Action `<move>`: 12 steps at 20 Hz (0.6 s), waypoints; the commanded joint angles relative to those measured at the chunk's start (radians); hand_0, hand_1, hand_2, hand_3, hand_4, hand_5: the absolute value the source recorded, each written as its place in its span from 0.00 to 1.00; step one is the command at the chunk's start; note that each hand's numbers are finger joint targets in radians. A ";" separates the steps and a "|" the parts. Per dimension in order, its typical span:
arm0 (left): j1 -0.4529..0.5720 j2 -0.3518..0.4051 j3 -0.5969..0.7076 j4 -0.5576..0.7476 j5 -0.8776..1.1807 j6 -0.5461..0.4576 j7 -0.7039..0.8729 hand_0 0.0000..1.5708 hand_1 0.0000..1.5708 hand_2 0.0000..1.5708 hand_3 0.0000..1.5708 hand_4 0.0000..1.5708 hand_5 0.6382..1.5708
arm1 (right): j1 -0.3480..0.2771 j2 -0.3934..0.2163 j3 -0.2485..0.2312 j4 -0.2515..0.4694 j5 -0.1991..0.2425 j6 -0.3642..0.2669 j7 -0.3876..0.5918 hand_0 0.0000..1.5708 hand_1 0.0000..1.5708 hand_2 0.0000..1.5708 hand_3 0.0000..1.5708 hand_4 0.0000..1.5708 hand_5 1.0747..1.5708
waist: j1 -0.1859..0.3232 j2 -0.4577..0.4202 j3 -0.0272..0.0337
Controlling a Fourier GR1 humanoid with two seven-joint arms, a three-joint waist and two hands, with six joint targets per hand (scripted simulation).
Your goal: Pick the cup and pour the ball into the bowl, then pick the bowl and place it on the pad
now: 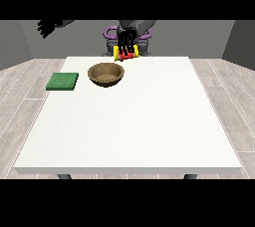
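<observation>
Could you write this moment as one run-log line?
cup: held sideways by middle hand | bowl: on table | pad: bare | other hand: raised

A large white table spreads out below and in front of the hand toward the camera. Pale wood-plank floor (grey walls behind) surrounds it on both sides.

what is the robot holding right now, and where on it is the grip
The hand at the view's right has its fingers curled down over the side of the red and yellow cup. The other hand holds nothing.
</observation>
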 commanded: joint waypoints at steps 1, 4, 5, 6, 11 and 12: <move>0.050 -0.006 -0.145 -0.088 -0.041 -0.127 0.100 0.13 0.13 0.76 0.87 0.43 1.00 | -0.033 0.043 0.038 0.011 0.025 -0.017 -0.011 0.00 0.00 0.00 0.00 0.42 0.98 | -0.040 -0.003 0.0001; -0.055 -0.006 -0.112 -0.107 -0.031 -0.270 0.038 0.00 0.00 0.72 0.92 0.54 1.00 | -0.014 0.024 0.035 0.023 0.022 0.016 -0.015 0.00 0.00 0.00 0.00 0.43 0.98 | -0.039 0.003 0.0000; -0.087 -0.006 -0.164 -0.195 -0.019 -0.340 0.080 0.00 0.00 0.76 0.95 0.57 1.00 | -0.042 0.008 0.012 0.094 0.032 0.025 -0.071 0.00 0.00 0.00 0.00 0.44 0.98 | -0.020 0.029 0.0009; -0.037 -0.006 -0.163 -0.220 -0.011 -0.357 0.043 0.00 0.00 0.79 0.96 0.57 1.00 | -0.029 -0.009 0.004 0.086 0.025 0.018 -0.034 0.00 0.00 0.00 0.00 0.44 0.99 | 0.001 -0.005 0.0001; 0.065 0.041 -0.027 -0.246 0.008 -0.090 0.034 0.19 0.19 1.00 0.88 0.56 0.99 | 0.004 0.047 0.026 0.035 0.059 -0.057 -0.049 0.00 0.00 0.00 0.00 0.45 1.00 | 0.061 0.035 -0.0012; 0.135 0.031 -0.025 -0.306 0.070 -0.098 -0.024 0.00 0.00 1.00 0.74 0.66 0.99 | 0.042 0.036 0.003 0.070 0.052 -0.065 -0.032 0.00 0.00 0.00 0.00 0.45 1.00 | 0.119 -0.027 -0.0014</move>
